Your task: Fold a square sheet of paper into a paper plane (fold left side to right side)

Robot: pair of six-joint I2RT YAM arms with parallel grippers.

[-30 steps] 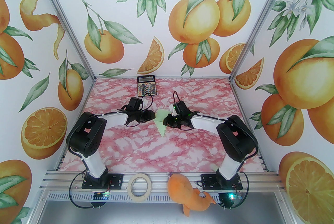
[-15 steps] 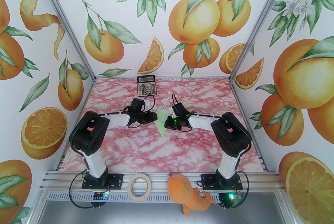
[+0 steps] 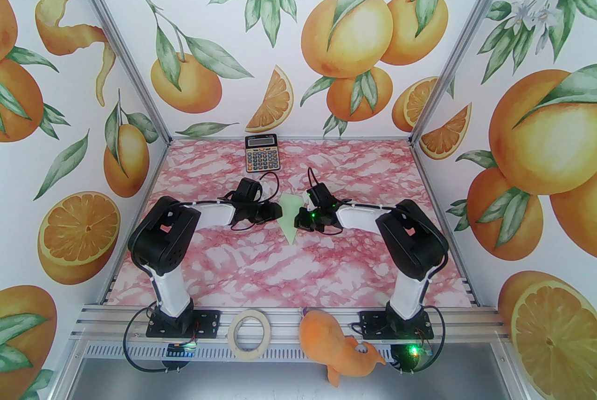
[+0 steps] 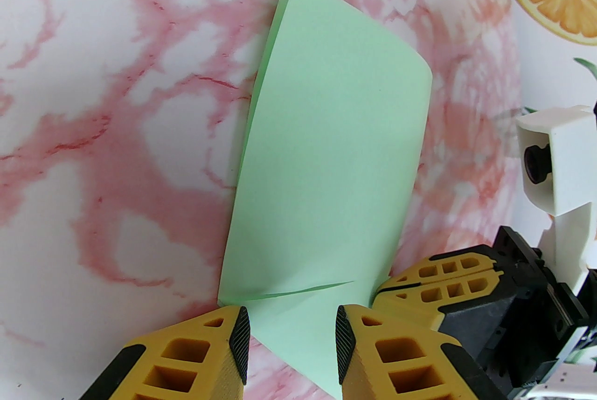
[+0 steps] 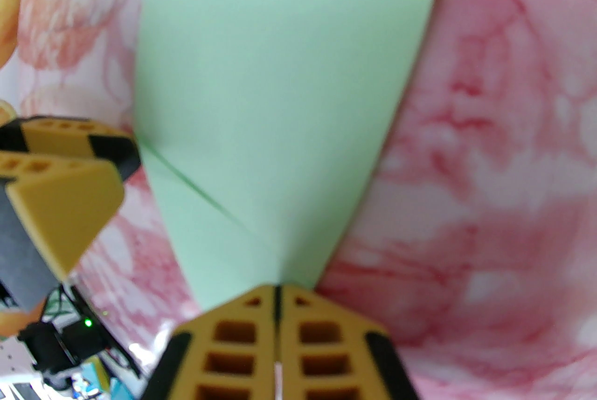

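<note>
At mid-table, your left gripper (image 4: 291, 328) straddles the thin pale green folded paper sheet (image 4: 326, 146), jaws parted, empty; your right gripper (image 5: 276, 291), closed, apparently pins its edge for creasing.

Left arm (image 3: 210, 214): bent sharply at the elbow, forearm levelled and aimed inward. Left gripper (image 3: 278, 211): held low, spread wide, yellow fingers (image 4: 368, 326) well apart, black ribbed pads facing across the gap. Right arm (image 3: 364, 214): bent the same way in mirror, reaching inward. Right gripper (image 3: 298, 219): pressed fully together, tips meeting with no gap, angled downward. Sits just beside the left claw's right fingertip and slightly ahead of it, close by, tips turned toward the left claw.
</note>
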